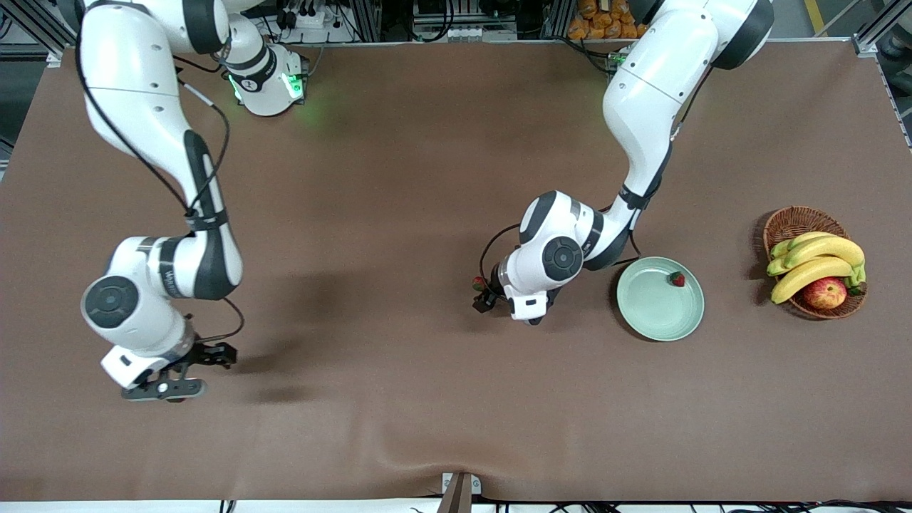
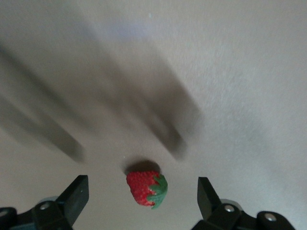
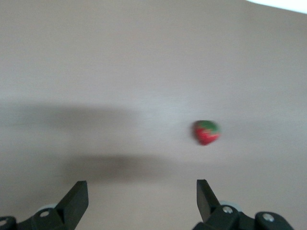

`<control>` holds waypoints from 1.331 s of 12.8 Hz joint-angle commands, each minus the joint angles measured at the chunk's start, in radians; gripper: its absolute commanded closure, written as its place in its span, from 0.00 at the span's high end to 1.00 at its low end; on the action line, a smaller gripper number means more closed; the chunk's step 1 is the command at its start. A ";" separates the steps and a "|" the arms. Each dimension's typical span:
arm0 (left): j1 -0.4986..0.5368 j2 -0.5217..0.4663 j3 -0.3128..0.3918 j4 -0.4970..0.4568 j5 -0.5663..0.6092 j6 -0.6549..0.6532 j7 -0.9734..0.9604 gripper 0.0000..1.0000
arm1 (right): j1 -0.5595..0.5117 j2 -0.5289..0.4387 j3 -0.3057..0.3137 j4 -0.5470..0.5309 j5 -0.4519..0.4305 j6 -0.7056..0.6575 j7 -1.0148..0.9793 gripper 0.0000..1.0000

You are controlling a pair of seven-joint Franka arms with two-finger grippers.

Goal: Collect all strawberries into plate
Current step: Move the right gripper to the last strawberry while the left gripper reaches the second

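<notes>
One berry (image 1: 677,278) is already in the plate (image 1: 645,313), up by the rim on the basket (image 1: 784,222) side. L gripper (image 2: 143,201) hangs low over the 2nd berry (image 2: 146,188) mid-table, well away from the plate, fingers spread w/ the berry sitting between them, not pinched yet. R gripper (image 3: 142,203) is over the bare cloth twd the right arm's end of the table, also spread wide, 3rd berry (image 3: 206,132) a bit ahead of it. So imo we're on the grab step: L needs to drop a touch and close gently, R has to slide fwd first.
</notes>
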 commanded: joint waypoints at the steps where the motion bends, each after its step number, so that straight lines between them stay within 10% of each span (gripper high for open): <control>1: -0.030 0.018 0.014 0.019 -0.001 0.015 -0.022 1.00 | -0.070 0.050 0.022 0.021 -0.017 0.082 -0.077 1.00; 9: -0.036 0.035 0.025 0.019 -0.001 0.015 -0.022 1.00 | -0.131 0.213 0.042 0.090 0.006 0.412 0.003 1.00; 17: -0.047 0.041 0.026 0.018 0.007 0.033 -0.017 1.00 | -0.171 0.218 0.108 0.076 0.082 0.427 0.092 1.00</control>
